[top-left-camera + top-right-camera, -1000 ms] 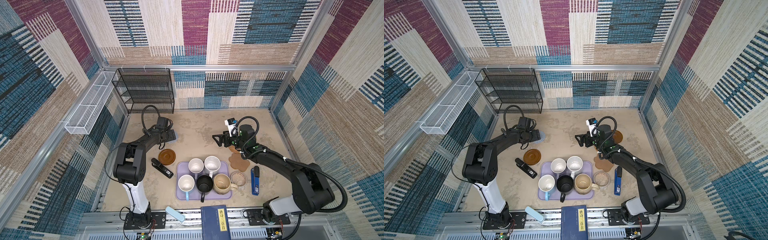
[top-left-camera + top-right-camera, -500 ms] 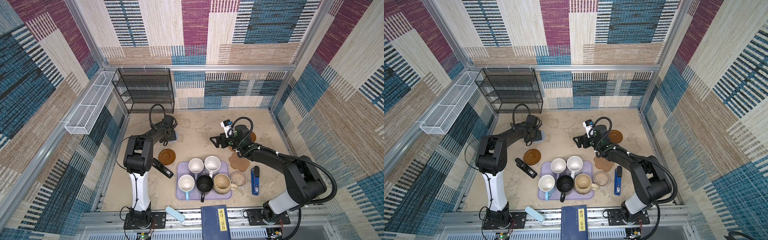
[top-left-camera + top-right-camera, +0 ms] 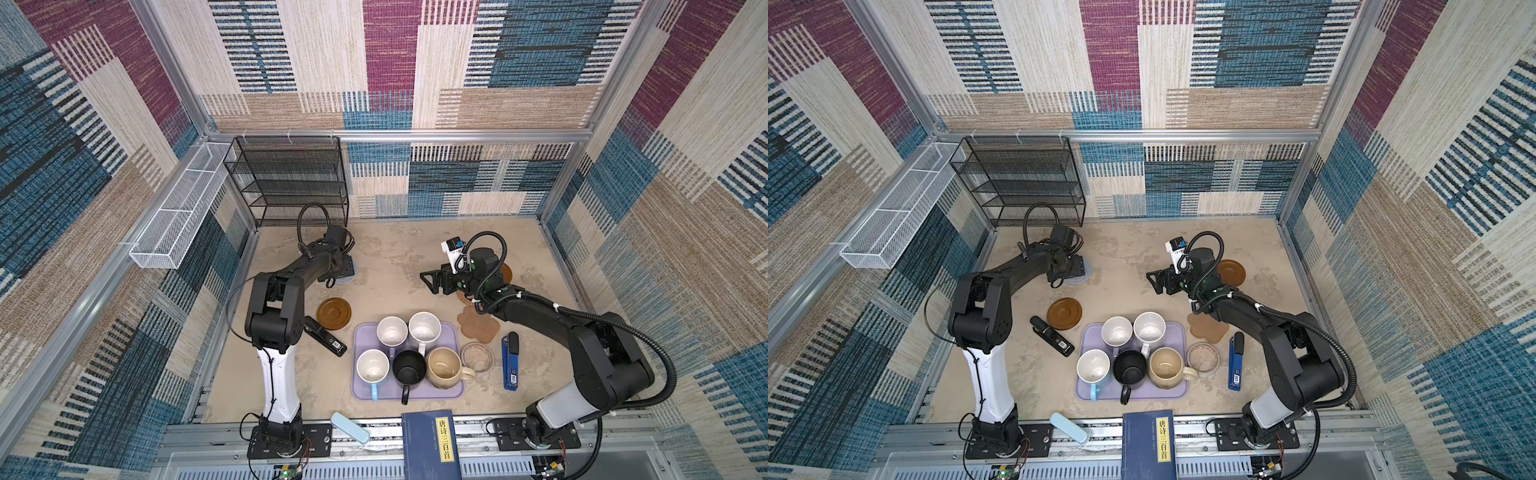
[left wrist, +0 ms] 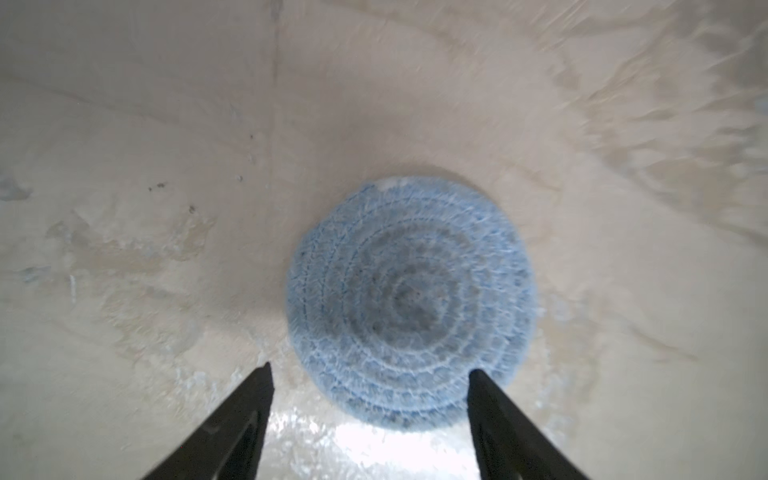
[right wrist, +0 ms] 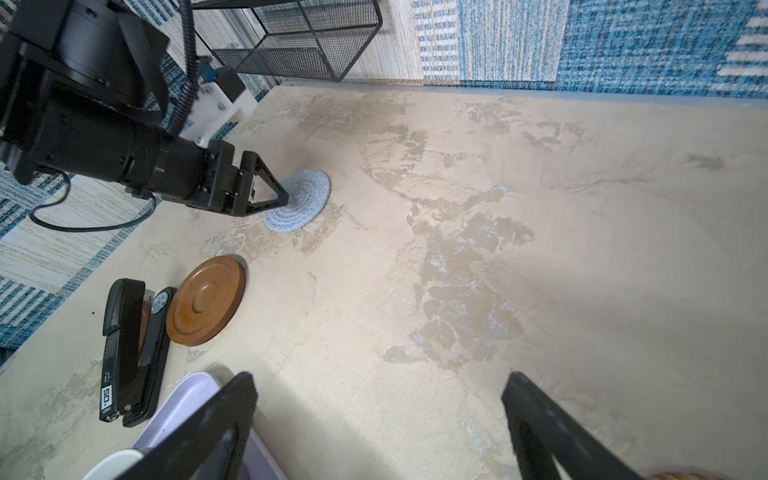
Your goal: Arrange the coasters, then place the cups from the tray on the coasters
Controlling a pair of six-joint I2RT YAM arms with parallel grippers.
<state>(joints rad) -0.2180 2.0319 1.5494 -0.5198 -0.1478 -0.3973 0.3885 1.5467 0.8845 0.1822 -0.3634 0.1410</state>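
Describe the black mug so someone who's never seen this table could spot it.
Start at the lilac tray near the front edge of the table. The black mug is the middle of its front row of three, between the light blue mug and the cream mug. It alone is dark inside and out.

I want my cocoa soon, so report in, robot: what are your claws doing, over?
Left claw open over blue coaster, lying flat. Right claw open, empty. Cups on tray. Stapler close beside brown coaster.

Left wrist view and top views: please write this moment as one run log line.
left jaws: open, at crocheted coaster | right jaws: open, empty | cups: five on tray
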